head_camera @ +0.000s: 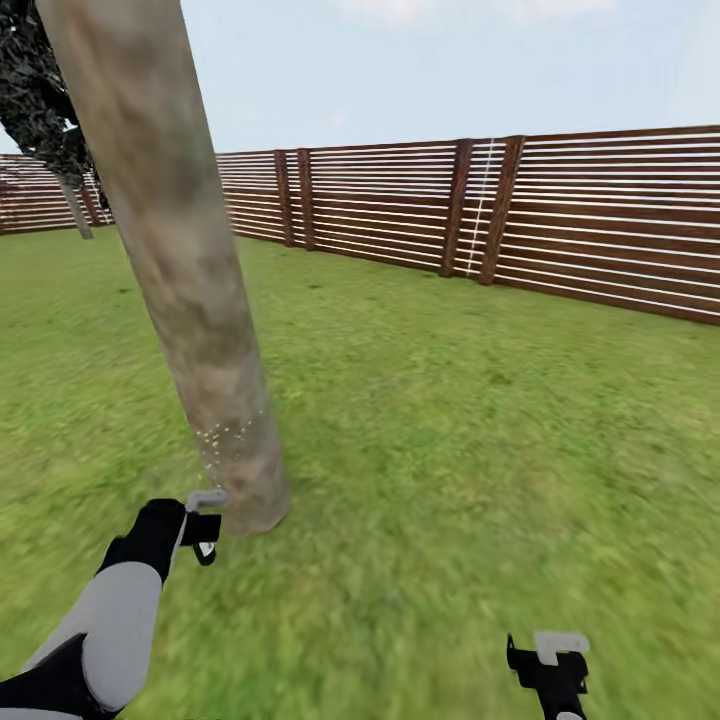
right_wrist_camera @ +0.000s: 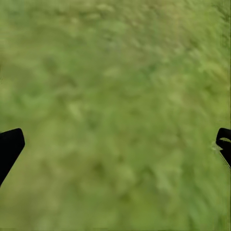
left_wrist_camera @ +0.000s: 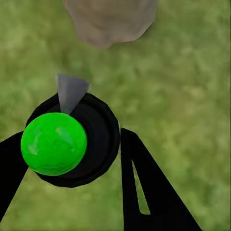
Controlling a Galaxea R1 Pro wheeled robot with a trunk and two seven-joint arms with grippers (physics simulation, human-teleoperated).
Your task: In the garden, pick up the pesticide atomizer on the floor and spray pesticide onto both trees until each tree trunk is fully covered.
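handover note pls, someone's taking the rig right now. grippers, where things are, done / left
Left gripper: shut on the atomizer, nozzle aimed at the trunk base, close by.
Right gripper: open, empty, over grass.
Trunk: pale specks low down, likely spray; most of the bark looks bare.
Done: atomizer picked up, robot at this tree.
Left: cover this trunk fully, then do the second tree. A thin trunk stands by the fence; can't tell if that's it.
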